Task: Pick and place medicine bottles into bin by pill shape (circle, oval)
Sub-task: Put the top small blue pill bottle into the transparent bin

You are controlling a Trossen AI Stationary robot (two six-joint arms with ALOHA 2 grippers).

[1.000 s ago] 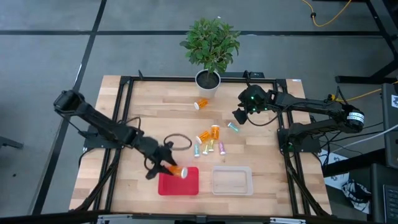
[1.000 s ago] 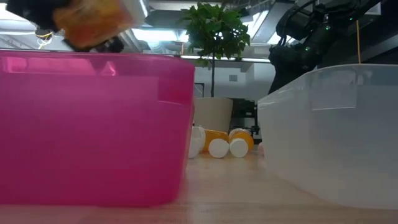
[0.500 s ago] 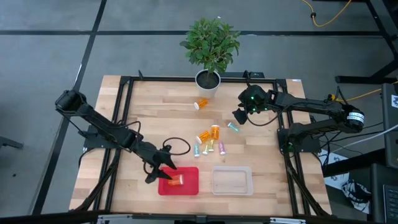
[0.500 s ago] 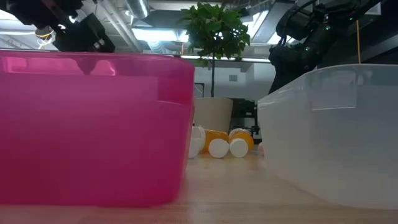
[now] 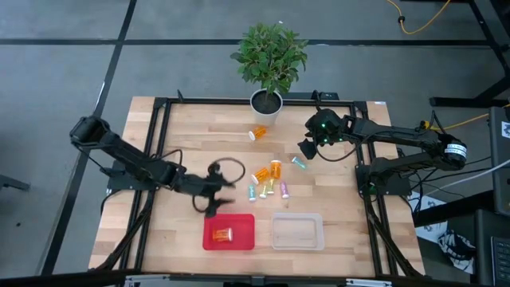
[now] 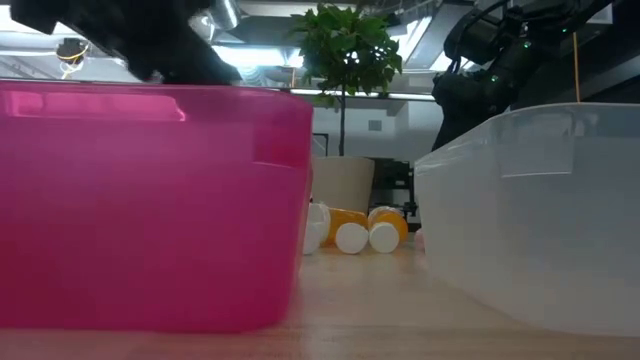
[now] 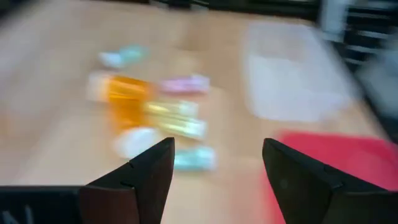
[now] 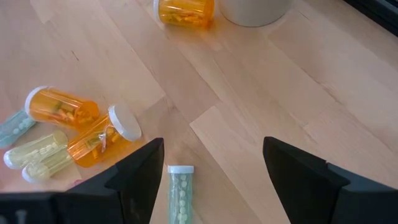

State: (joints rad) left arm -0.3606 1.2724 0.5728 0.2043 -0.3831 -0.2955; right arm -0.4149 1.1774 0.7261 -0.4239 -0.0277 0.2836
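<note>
Now | left gripper wide, empty, above red bin | medicine bottles lie around desk's middle | right gripper wide, comparably near.

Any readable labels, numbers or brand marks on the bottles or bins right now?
None can be read.
Orange bottles: no printed label shows, only pills through the plastic.
Pastel bottle: no print, only round pills show.
Red bin and clear bin: no lettering visible.
Left wrist view: too blurred to tell.
</note>
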